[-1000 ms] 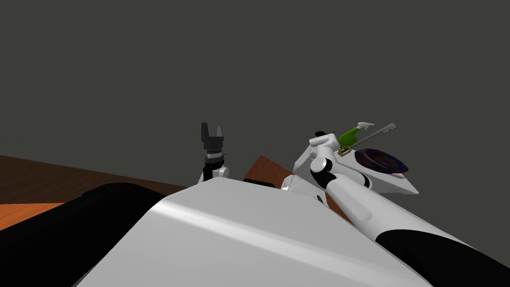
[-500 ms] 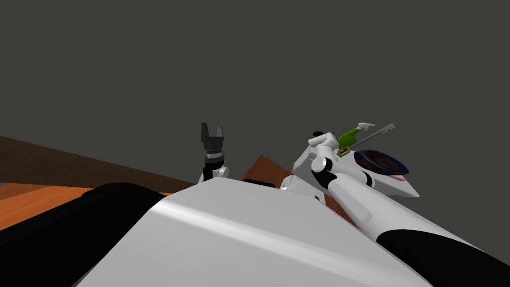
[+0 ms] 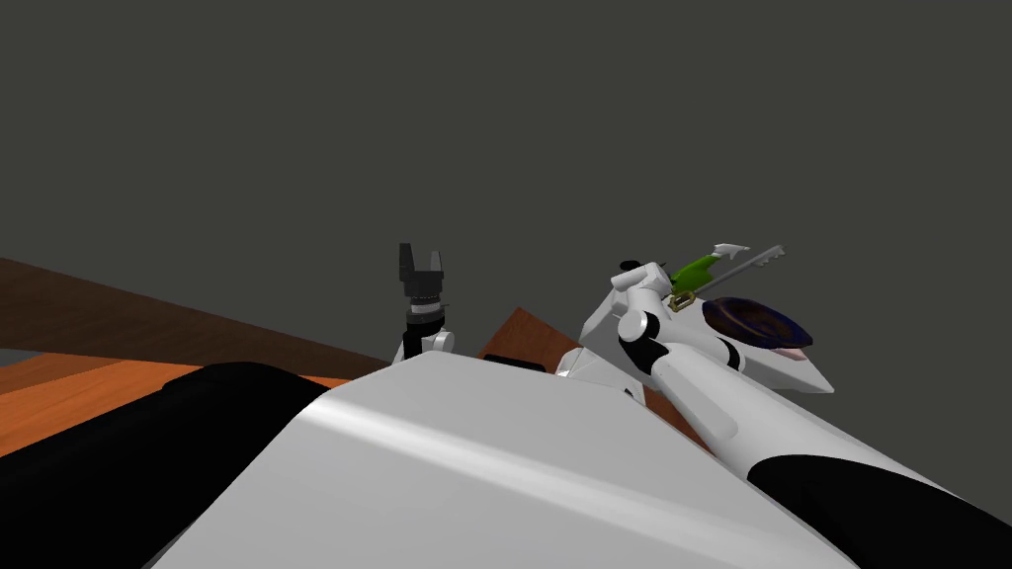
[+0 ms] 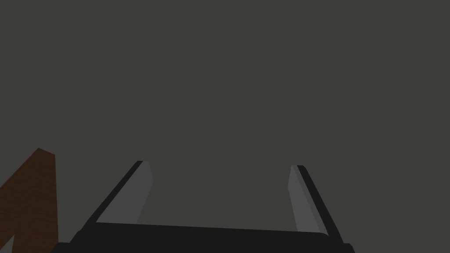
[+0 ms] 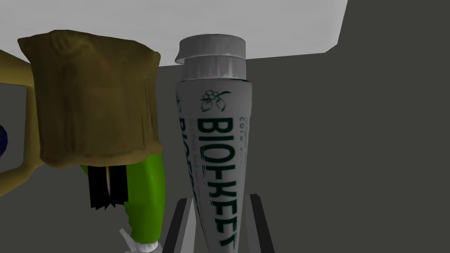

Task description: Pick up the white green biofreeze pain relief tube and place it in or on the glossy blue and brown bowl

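Head view: shows left tool raised, well apart from the white worktop carrying the blue and brown bowl and a green bottle.

Left wrist view: shows fingers spread wide.

Right wrist view: shows right tool clamped narrow on the white tube with green lettering, just beside a brown sack and the green bottle.

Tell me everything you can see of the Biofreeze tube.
The Biofreeze tube is white, tapered, with dark green lettering, a leaf logo and a pale grey cap at its far end. The right gripper is shut on its narrow end, fingers pressing both sides. A brown boxy object and a green bottle sit beside it.
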